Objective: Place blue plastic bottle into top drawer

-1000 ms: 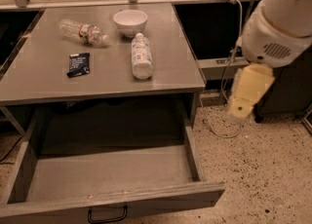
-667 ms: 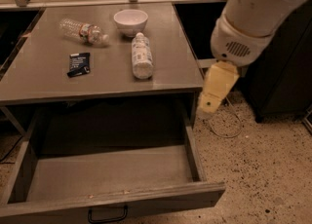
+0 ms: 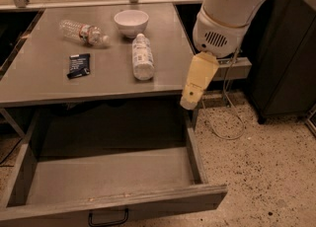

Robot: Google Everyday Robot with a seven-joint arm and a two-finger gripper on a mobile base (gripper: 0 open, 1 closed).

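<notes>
The blue plastic bottle (image 3: 142, 58) lies on its side on the grey table (image 3: 44, 85), white cap pointing towards the back, just in front of a white bowl. The top drawer (image 3: 148, 202) is pulled wide open below the table; its inside is bare and its black handle (image 3: 107, 217) shows at the front. My gripper (image 3: 191, 100) hangs on the white arm at the table's right front corner, to the right of the bottle and above the drawer's right side. It holds nothing.
A white bowl (image 3: 131, 21), a clear crinkled bottle (image 3: 82, 32) with a red-and-white label and a dark packet (image 3: 79, 65) lie on the table. A black cabinet (image 3: 286, 53) stands to the right. A cable (image 3: 224, 122) loops over the speckled floor.
My arm and gripper have swung left, from out over the floor to the table's right front corner. The bottle and drawer have not moved.
</notes>
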